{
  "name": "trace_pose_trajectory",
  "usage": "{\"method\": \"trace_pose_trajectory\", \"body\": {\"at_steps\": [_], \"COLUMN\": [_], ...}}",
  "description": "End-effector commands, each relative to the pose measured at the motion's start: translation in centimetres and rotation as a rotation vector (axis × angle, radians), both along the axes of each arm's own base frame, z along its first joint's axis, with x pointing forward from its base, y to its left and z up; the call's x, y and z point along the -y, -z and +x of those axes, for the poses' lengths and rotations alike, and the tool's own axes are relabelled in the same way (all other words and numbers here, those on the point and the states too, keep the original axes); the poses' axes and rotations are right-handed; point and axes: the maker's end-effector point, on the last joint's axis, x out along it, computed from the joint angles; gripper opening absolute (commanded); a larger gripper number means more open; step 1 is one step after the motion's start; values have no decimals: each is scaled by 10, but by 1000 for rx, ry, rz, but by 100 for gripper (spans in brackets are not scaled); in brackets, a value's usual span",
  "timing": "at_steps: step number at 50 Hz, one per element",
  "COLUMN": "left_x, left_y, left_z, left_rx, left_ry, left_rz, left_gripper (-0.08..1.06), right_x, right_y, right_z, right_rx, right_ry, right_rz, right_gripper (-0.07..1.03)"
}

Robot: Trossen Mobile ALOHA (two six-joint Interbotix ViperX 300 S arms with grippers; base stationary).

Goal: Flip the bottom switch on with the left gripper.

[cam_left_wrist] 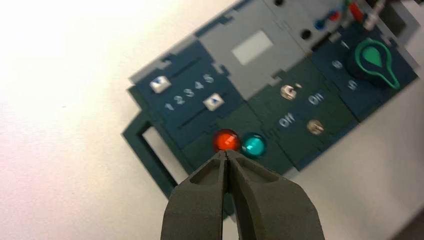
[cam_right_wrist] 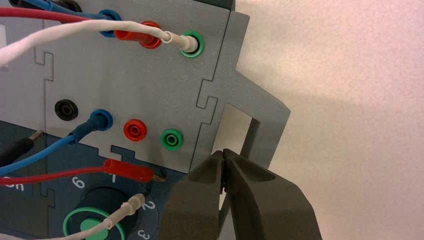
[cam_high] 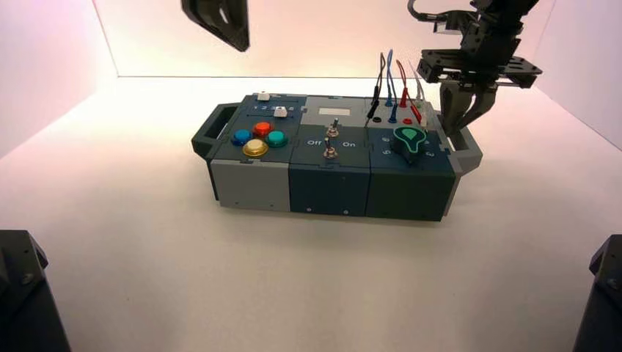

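Observation:
The bottom switch (cam_high: pixel 330 152) is a small silver toggle on the dark middle panel, between the letterings Off and On, on the side near the box's front edge. It also shows in the left wrist view (cam_left_wrist: pixel 314 126); I cannot tell which way its lever leans. A second toggle like it (cam_high: pixel 332 128) stands just behind. My left gripper (cam_high: pixel 238 40) hangs high above the table, behind and left of the box, fingers shut and empty. In its wrist view its tips (cam_left_wrist: pixel 226 154) line up with the red button (cam_left_wrist: pixel 226 140).
My right gripper (cam_high: pixel 455 126) is shut and empty over the box's right handle (cam_right_wrist: pixel 250 120). Red, blue, black and white wires (cam_high: pixel 392 81) stand plugged in at the back right. The green knob (cam_high: pixel 408 138) is at the right, coloured buttons (cam_high: pixel 255 139) and white sliders (cam_high: pixel 279 111) at the left.

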Motion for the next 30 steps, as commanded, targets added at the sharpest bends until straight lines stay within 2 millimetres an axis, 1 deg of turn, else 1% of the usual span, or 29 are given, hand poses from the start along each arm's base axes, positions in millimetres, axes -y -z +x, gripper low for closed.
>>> {"method": "trace_pose_trajectory", "body": {"at_steps": [1,4,7,15,21,30], "left_x": [19,26,32,44,54,63], "left_y": [-5,0,9,17,21,34], "left_z": [-6,-12,-24,-41,-47,-53], "left_rx": [-32,-56,-106,-147,-159,-182], "left_ry": [68,95,132,190,221,264], "left_rz": [19,35,68,96,104,134], "left_gripper": [-3,-3,-3,-3,-3,-3], "right_x": [-1,-2,-3,-4,-4,-4], "right_y": [-9,-9,-9,-7,-6,-7], "right_z": [8,9,8,6,6,5], "right_rx": [22,22,16,2,-3,-8], "right_ry": [1,5,17,18,18,20], "right_rz": [6,10,21,21,23,24], "right_gripper": [-2,-2,-2,-2,-2,-2]}}
